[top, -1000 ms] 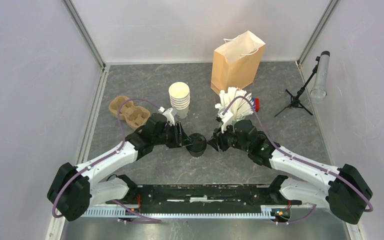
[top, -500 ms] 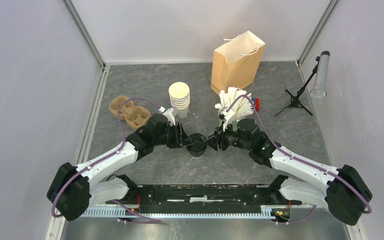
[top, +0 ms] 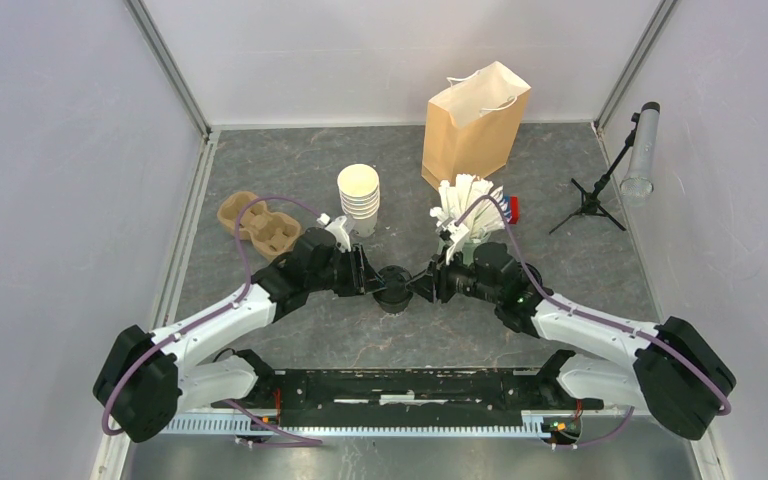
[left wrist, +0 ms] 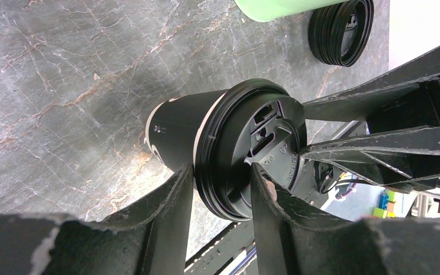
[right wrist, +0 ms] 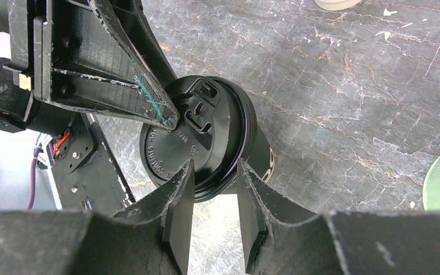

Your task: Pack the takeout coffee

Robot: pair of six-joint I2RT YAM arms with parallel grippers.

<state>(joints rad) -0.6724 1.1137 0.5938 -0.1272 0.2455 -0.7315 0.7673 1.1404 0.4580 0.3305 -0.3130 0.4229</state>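
Observation:
One takeout coffee cup (top: 394,287) stands in the middle of the table. Its wall (left wrist: 177,129) is dark with a pale band under a round black lid (left wrist: 263,143). My left gripper (left wrist: 222,172) comes at it from the left and is shut on the lid's rim, one finger on the lid top and the other under the rim. From the right, my right gripper (right wrist: 213,169) pinches the opposite side of the same rim (right wrist: 229,172). Both grippers meet over the lid (right wrist: 195,132). I see no second lidded cup.
A brown paper bag (top: 473,125) stands open at the back. A stack of lidless cream cups (top: 358,200), a cardboard cup carrier (top: 258,222) and a green cup of white sticks (top: 470,210) lie behind the arms. Spare black lids (left wrist: 341,28) sit stacked near the green cup.
My right gripper has slid left up to the cup and narrowed its jaws onto the lid rim. The left gripper and the cup have stayed put.

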